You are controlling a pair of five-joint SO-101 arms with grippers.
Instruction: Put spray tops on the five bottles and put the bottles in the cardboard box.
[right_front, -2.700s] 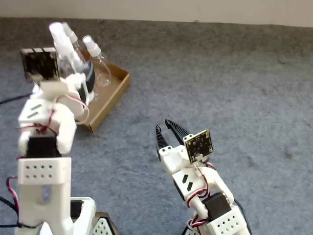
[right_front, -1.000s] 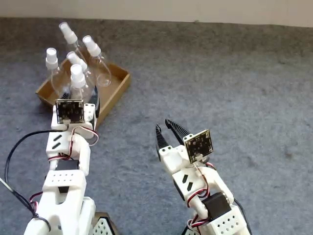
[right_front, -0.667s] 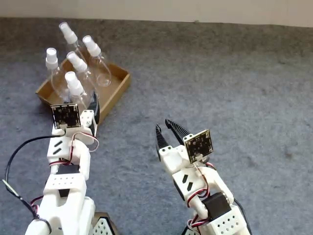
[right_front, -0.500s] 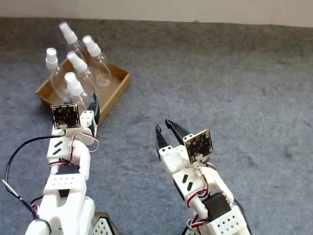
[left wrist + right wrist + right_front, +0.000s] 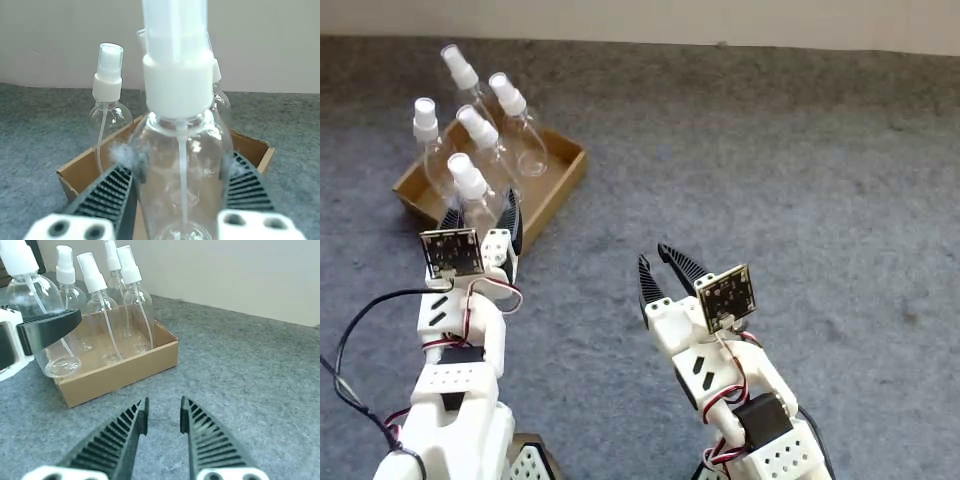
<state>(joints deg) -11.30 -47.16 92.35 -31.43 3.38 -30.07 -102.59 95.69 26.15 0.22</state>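
1. In the left wrist view the held bottle is cut off at both ends: the spray top runs past the frame edge and the base is hidden.
2. It blocks most of the bottles behind it; one stands in plain sight beside it.
3. In the high view the left arm's camera board covers the lower part of that bottle.
4. Left tool: fingers pinching the bottle's body on both sides, at the near corner of the cardboard box. Can't tell if the base touches the box floor.
5. Four other bottles stand in the box, all capped.
6. Right tool: narrowly spread, empty, over the grey bench, well apart from the box.
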